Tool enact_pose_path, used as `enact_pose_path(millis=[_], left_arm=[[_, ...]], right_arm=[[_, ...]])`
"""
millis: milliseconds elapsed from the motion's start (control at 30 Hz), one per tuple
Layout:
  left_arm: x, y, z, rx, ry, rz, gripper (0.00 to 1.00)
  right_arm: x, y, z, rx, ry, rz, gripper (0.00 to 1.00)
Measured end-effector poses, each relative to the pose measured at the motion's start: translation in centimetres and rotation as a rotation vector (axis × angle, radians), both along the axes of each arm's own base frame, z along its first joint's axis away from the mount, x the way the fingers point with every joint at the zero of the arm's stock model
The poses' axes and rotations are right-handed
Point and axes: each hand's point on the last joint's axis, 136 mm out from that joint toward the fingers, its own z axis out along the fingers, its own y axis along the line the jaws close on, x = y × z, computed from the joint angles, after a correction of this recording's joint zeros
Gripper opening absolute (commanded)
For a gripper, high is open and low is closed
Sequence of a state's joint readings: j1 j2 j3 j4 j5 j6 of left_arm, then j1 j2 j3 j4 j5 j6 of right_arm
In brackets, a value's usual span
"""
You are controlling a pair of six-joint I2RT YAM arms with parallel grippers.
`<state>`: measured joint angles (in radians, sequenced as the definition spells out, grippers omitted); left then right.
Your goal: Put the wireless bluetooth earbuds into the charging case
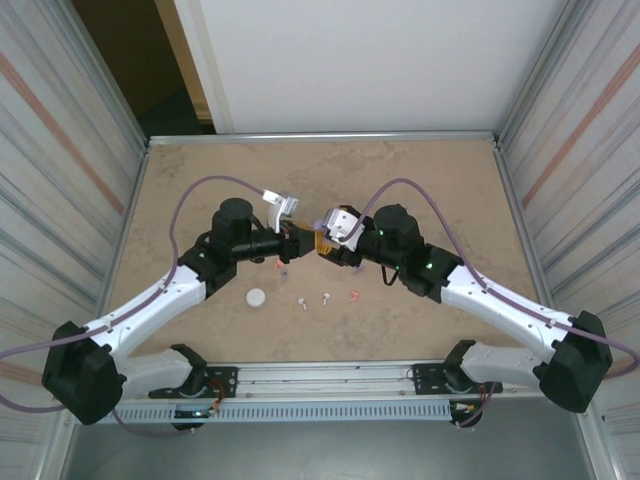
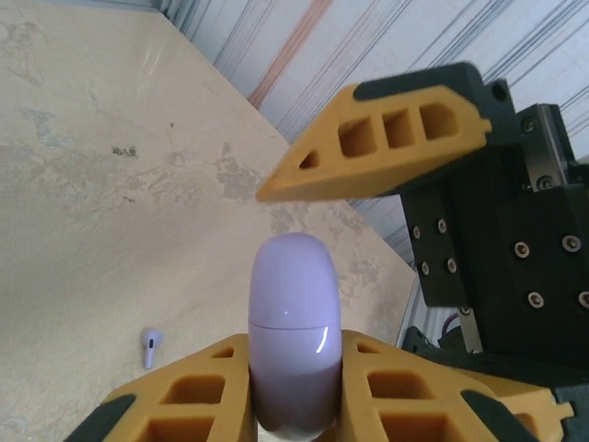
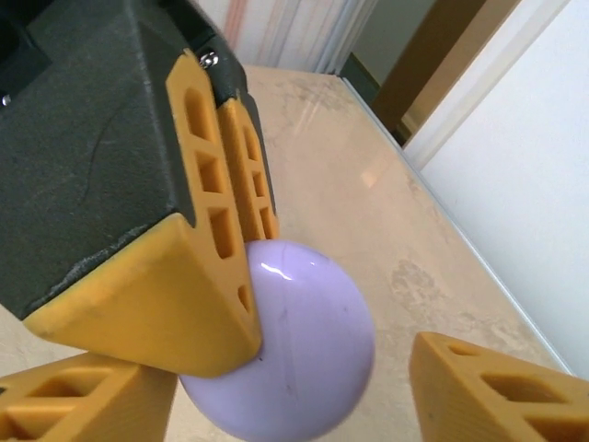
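Top view: both arms reach to the middle of the table (image 1: 200, 180), with the pincers nose to nose.

Left pincer (image 2: 294, 391): clamped on the purple charging case (image 2: 293, 304). Its fingers grip the lower half and the rounded lid end points toward the right arm. The case is closed and its seam line shows.

Right pincer (image 3: 294, 410): apart, one finger on each side of the case's lid end. The finger (image 3: 497, 391) at 3 o'clock of the case stands off it with a visible gap. I cannot tell whether the one at 9 o'clock touches it.

Loose on the table, read from where the pincers meet in the top view:
- white earbud (image 1: 302, 303) at 6 o'clock, with a second white earbud (image 1: 325, 297) just beside it
- coral-pink earbud (image 1: 355, 295) at 5 o'clock
- white round item (image 1: 257, 297) at 7 o'clock, near the left forearm

Left wrist view: a purple earbud (image 2: 150, 348) lies on the table at 8 o'clock of the case, apart from it.

In the way: the left fingers cover the case's lower half and the right fingers bracket its lid end.
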<state>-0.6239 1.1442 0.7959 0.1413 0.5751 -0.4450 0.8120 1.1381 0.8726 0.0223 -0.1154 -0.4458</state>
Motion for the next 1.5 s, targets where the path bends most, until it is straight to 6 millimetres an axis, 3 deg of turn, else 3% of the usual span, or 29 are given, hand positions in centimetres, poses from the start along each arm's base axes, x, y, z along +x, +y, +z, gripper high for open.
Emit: enact_pose_path(millis=[267,500,733,1100,1500], left_arm=[[-0.1,1.8,1.3,-0.007,-0.155,0.075,0.0],[-0.4,3.2,3.1,-0.052,-0.37,0.127,0.0],[-1.1,3.7,2.9,-0.099,-0.529,0.138,0.0],[-2.5,4.1,5.1,-0.18,-0.738,0.119,0.0],[-3.4,4.0,6.2,-0.213,-0.806,0.09,0.0]], right_arm=[[-0.7,-1.3,0.2,0.097,0.092,0.008,0.82],[-1.0,-3.9,0.0,0.276,0.239,-0.008,0.84],[-0.9,-5.0,2.1,0.51,0.377,0.063,0.85],[-1.2,-2.9,3.8,0.637,0.5,0.206,0.85],[-1.8,0.9,6.0,0.631,0.484,0.32,0.85]])
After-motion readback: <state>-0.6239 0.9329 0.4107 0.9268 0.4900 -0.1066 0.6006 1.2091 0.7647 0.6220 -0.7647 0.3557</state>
